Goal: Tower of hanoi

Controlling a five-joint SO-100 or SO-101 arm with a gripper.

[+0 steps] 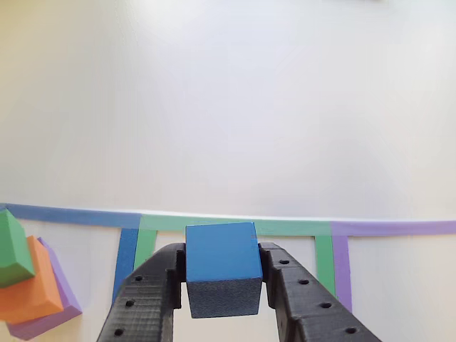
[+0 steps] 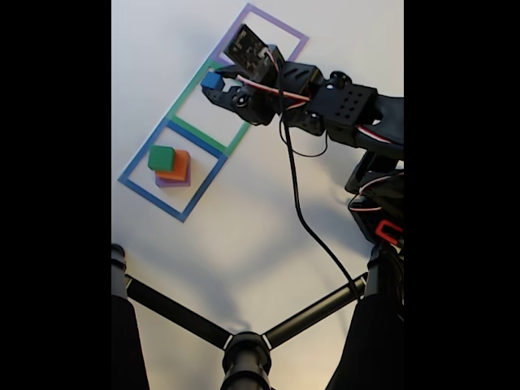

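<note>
- Here, the gripper (image 1: 222, 285) has its two black jaws closed on the sides of the small blue cube (image 1: 221, 265), which sits squarely between them in the other view, top face level and front face toward the camera.
- In the fixed view the blue cube (image 2: 212, 81) is held at the tip of the arm (image 2: 325, 101), over the green tape square (image 2: 213, 106) that lies middle of three outlines in a row; whether it hangs clear of the table or rests on it cannot be told.
- The rest of the tower stands apart: the green block (image 2: 162, 158) on the orange block (image 2: 176, 167) on the flat purple block (image 2: 173, 182), stacked inside the blue tape square (image 2: 172, 172) at one end of the row.
- In the other view that stack sits low at the left edge, with the green block (image 1: 14, 247), orange block (image 1: 34, 286) and purple block (image 1: 50, 317) skewed to the tape lines.
- The purple tape square (image 2: 268, 32) lies at the far end, mostly behind the arm.
- The coming move, by the look of it, turns on one relation: the green outline runs directly beneath and ahead of the held cube, the stack well off to the left, so the held cube would go back and sideways toward it rather than straight down.
- The table (image 1: 228, 107) ahead is plain white.
</note>
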